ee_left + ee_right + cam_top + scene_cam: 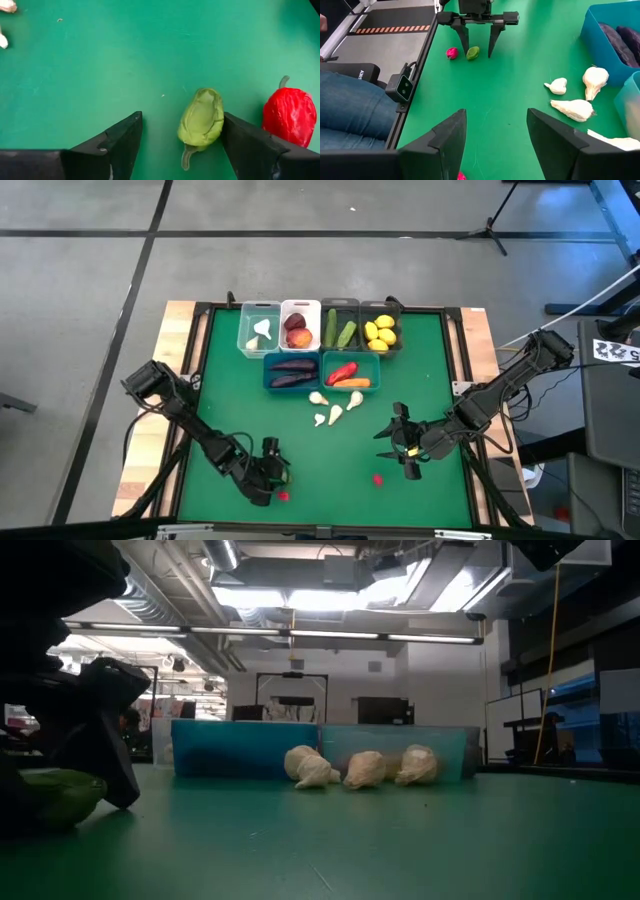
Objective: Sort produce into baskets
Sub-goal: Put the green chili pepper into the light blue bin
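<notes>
My left gripper (pixel 181 122) is low at the table's near left, open. A small green pepper (pixel 201 120) lies on the green mat between its fingers, close to one finger (pixel 245 142). A red pepper (pixel 290 116) lies just outside that finger. The right wrist view also shows this gripper (pixel 479 47) with both peppers. My right gripper (pixel 405 445) is open and empty over the near right of the mat. Several loose garlic pieces (pixel 335 412) lie in front of the blue bin (pixel 270 372) and the teal bin (pixel 374 370). My left gripper's open fingers point down at the mat on either side of the green pepper. The pepper's side (pixel 220 117) lies right against one finger's inner face. I cannot tell whether they touch. The pepper rests on the mat.
At the far side stand a clear bin (pixel 247 330) with garlic, a white bin (pixel 300 308) with peaches, and two dark bins holding cucumbers (pixel 338 330) and lemons (pixel 381 332). Eggplants fill the blue bin. Another small red piece (pixel 378 478) lies near my right gripper. A person's jeans-clad legs (pixel 350 115) show beyond the table's near edge.
</notes>
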You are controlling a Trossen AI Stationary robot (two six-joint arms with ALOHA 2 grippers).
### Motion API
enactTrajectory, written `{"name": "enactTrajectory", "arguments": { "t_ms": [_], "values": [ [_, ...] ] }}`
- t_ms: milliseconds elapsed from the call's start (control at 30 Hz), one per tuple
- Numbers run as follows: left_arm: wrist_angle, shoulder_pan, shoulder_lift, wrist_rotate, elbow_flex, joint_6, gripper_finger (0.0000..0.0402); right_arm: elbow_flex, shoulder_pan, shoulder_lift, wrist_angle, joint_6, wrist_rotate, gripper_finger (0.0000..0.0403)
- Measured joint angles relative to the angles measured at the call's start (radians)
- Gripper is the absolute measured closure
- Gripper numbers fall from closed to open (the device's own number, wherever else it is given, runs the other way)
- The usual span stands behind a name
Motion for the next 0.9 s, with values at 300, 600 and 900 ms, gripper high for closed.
{"name": "enactTrajectory", "arguments": {
  "t_ms": [300, 600, 900],
  "values": [
    [-0.002, 0.003, 0.0, -0.005, -0.001, -0.018, 0.0199, 0.0, 0.0, 0.0, -0.001, 0.0, 0.0, 0.0194],
    [-0.005, 0.005, 0.0, -0.01, -0.001, -0.064, 0.0243, 0.0, 0.0, 0.0, -0.001, -0.001, 0.0, 0.0194],
    [-0.011, 0.041, -0.019, -0.008, -0.003, -0.069, 0.0277, 0.0, 0.0, 0.0, 0.0, -0.001, 0.0, 0.0194]
  ]
}}
